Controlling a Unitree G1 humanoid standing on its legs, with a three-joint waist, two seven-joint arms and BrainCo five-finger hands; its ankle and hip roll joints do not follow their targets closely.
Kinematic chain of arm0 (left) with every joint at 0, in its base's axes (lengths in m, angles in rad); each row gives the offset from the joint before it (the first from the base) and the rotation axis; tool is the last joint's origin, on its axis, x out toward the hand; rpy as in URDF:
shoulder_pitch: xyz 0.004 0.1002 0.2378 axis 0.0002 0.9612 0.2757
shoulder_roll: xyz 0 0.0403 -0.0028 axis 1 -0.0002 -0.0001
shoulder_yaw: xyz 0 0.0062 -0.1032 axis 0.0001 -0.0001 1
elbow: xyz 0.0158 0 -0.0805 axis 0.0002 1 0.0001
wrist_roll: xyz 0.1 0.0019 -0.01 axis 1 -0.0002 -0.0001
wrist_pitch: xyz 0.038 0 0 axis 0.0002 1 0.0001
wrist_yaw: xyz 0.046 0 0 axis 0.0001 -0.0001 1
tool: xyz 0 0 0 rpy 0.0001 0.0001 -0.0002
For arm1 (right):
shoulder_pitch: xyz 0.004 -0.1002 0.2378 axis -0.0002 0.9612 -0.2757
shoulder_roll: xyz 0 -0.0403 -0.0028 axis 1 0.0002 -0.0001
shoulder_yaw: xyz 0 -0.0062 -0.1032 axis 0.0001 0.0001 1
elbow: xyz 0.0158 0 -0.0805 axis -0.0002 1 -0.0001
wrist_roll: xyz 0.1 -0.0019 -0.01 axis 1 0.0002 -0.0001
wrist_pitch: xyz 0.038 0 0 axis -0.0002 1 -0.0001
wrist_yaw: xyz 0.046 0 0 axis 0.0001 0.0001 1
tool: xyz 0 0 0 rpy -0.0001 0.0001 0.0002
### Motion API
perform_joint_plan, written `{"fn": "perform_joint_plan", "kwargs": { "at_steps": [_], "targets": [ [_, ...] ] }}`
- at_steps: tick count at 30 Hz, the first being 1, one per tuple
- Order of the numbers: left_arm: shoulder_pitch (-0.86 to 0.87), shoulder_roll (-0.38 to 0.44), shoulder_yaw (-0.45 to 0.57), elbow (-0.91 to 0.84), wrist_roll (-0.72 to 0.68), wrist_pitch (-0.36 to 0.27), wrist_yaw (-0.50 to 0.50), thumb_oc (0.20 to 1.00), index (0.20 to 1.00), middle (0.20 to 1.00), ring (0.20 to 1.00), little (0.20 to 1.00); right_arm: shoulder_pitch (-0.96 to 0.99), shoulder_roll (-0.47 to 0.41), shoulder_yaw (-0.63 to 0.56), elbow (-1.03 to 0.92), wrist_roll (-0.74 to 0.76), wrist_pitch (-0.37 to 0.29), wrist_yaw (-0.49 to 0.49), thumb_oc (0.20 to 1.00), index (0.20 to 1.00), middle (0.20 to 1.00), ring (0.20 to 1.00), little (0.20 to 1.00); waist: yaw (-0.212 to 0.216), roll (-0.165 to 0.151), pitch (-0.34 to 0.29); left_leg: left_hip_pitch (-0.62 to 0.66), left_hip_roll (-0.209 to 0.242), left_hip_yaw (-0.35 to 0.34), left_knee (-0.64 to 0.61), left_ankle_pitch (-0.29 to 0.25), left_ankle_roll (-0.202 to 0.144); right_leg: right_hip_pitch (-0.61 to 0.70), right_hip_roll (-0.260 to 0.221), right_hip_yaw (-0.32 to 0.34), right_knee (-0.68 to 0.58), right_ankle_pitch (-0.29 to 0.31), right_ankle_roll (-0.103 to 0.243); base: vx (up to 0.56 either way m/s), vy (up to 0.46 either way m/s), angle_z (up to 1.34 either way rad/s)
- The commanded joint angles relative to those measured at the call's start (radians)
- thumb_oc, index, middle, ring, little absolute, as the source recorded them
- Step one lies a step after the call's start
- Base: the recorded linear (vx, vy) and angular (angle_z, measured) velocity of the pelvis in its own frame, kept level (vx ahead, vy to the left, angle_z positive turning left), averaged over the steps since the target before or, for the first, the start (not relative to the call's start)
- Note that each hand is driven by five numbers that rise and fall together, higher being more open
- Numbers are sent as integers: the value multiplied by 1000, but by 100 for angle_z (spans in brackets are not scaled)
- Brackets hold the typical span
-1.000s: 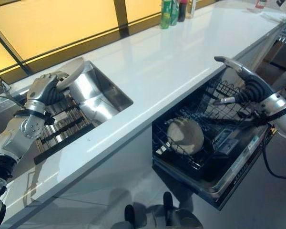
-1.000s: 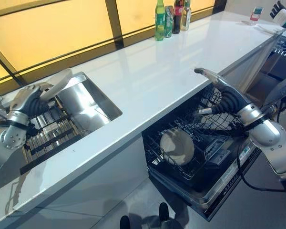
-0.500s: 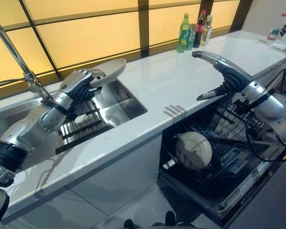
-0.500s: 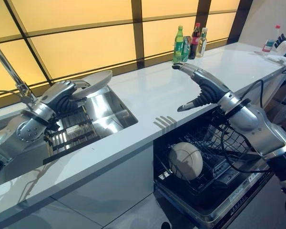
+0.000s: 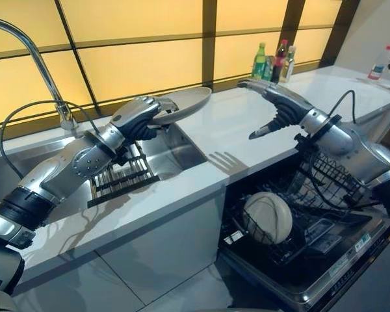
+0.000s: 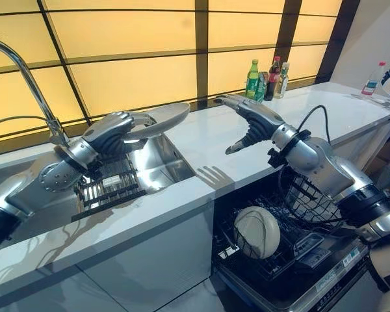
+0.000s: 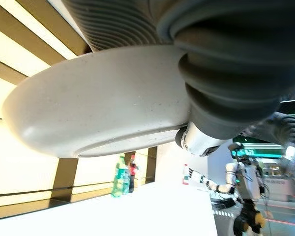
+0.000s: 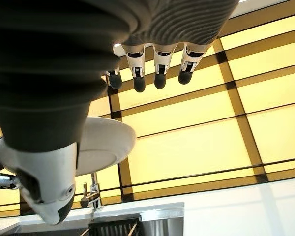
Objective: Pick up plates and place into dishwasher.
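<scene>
Head stereo views look down over the counter (image 5: pixel 247 130); wrist views look close past each hand, sharing the plate (image 7: pixel 103 108).

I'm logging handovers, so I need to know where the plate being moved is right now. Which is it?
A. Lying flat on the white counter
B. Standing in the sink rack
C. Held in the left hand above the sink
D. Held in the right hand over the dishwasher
C: the left hand has its fingers curled round the plate, lifted above the sink, while the right hand reaches toward it open and empty.
</scene>
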Motion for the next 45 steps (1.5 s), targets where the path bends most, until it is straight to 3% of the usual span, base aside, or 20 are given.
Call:
{"fn": "perform_joint_plan", "kwargs": {
  "at_steps": [1, 16, 25, 26, 27, 45],
  "targets": [
    [-131, -34, 4, -11, -93, -24, -3, 200, 200, 200, 200, 200, -192, 16, 71, 79, -13, 17, -53, 1000, 1000, 1000, 1000, 1000, 31, -13, 4, 50, -81, 10, 8, -116, 51, 84, -28, -2, 4, -111, 111, 18, -5, 8],
    [-146, -130, -36, -25, -168, -18, -75, 200, 200, 200, 200, 200, -222, 112, 138, 127, -129, 33, -91, 1000, 1000, 1000, 1000, 1000, 43, -13, -17, 54, -81, 2, 8, -118, 54, 93, -29, 3, 4, -118, 112, 8, 0, 2],
    [-135, -159, -40, -56, -184, -17, -91, 200, 200, 200, 200, 200, -226, 136, 182, 131, -174, 50, -61, 1000, 1000, 1000, 1000, 1000, 47, -17, -21, 58, -82, 1, 8, -119, 57, 98, -29, 8, 4, -120, 112, 3, 0, 0],
    [-136, -162, -43, -58, -186, -18, -94, 200, 200, 200, 200, 200, -229, 139, 190, 135, -189, 57, -59, 407, 407, 407, 407, 407, 48, -18, -23, 59, -82, 1, 8, -120, 57, 100, -29, 7, 4, -121, 112, 0, 0, 0],
    [-136, -163, -43, -58, -187, -17, -95, 200, 200, 200, 200, 200, -230, 141, 193, 136, -193, 60, -56, 200, 200, 200, 200, 200, 48, -18, -23, 60, -82, 2, 8, -120, 57, 100, -29, 7, 4, -121, 112, 31, -6, 0],
    [-113, -148, -25, -80, -202, -21, -110, 200, 200, 200, 200, 200, -227, 116, 203, 146, -211, 129, -18, 200, 200, 200, 200, 200, 51, -24, -25, 67, -79, 4, 8, -122, 56, 108, -30, 9, 4, -123, 114, 0, 0, 0]
  ]
}}
